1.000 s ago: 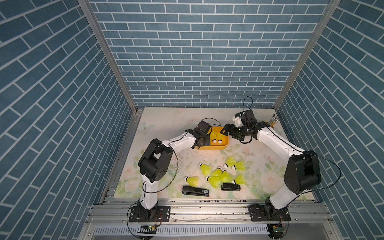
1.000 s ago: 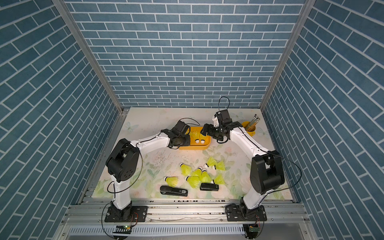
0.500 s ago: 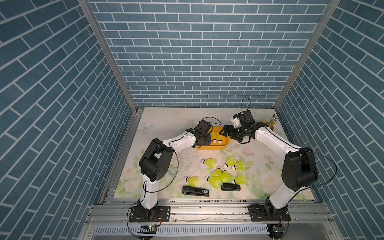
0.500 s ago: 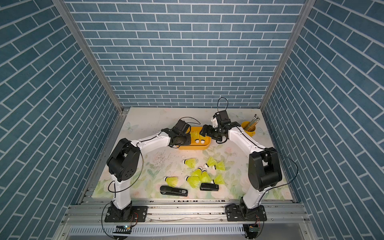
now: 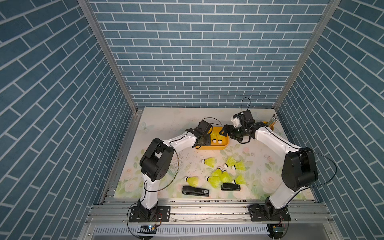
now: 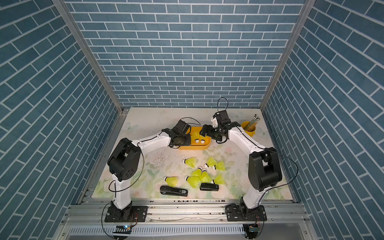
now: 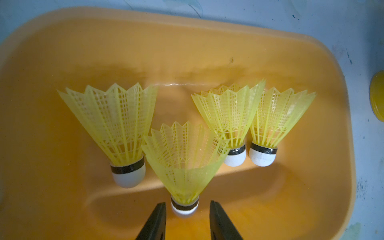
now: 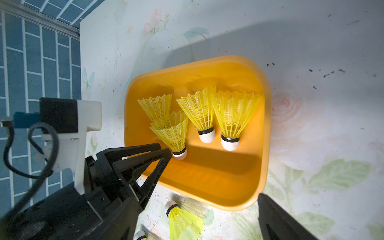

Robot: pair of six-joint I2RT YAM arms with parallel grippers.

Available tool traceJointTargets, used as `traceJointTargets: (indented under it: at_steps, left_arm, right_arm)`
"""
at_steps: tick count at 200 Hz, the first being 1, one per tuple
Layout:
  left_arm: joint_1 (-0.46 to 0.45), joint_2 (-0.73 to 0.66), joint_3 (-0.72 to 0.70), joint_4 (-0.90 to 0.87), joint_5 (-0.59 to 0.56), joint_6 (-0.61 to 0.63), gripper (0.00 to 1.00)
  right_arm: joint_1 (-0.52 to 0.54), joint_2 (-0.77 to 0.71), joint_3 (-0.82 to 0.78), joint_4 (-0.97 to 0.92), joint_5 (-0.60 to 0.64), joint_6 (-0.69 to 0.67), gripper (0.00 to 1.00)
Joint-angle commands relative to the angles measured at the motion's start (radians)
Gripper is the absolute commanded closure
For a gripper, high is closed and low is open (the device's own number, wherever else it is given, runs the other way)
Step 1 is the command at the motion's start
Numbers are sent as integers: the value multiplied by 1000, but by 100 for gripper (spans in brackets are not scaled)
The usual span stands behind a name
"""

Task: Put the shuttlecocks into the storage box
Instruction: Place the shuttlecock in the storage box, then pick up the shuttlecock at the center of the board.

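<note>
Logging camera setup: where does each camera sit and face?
Top views: high over the front rail, facing down toward the back wall; table, left arm, right arm whole.
Left wrist: above the storage box, looking in at four shuttlecocks; left claw tips show.
Right wrist: by the box's end, looking into it; both own fingers and the left claw show.
Both wrist views share those four shuttlecocks.

Four shuttlecocks (image 7: 185,166) sit in the single storage box (image 7: 291,62). Eight more, as best the overlapping cluster allows counting, lie on the table (image 5: 166,128). There are two black staplers (image 5: 195,190) and one pencil cup (image 6: 248,126).
</note>
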Motion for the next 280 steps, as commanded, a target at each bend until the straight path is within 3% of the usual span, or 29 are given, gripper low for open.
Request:
traceJointTargets:
  at_steps: [1,23,83,116,172,201,224,280]
  left_arm:
    - [1,13,13,-14,-12,1,59]
    - [2,5,11,-19,-18,1,57]
    - [0,-111,-27,-11,-58,24,23]
    - [0,-242,-105,41,-42,100,15]
    - [0,-452,-306,79,170,378,14]
    - [-1,-557,-414,97,282,426,14]
    - [-5,-619,-490,142,366,430,14]
    - [-70,-643,-585,188,424,497,17]
  right_arm:
    - [-3,5,0,12,-6,-23,8]
    - [-2,-1,-1,10,6,-23,8]
    - [26,-99,-48,-19,108,-12,10]
    - [120,-244,-198,-21,245,109,14]
    - [355,-473,-470,7,413,513,19]
    - [380,-590,-560,10,474,694,26]
    - [383,-604,-579,22,487,749,31]
    - [400,-598,-669,12,487,960,35]
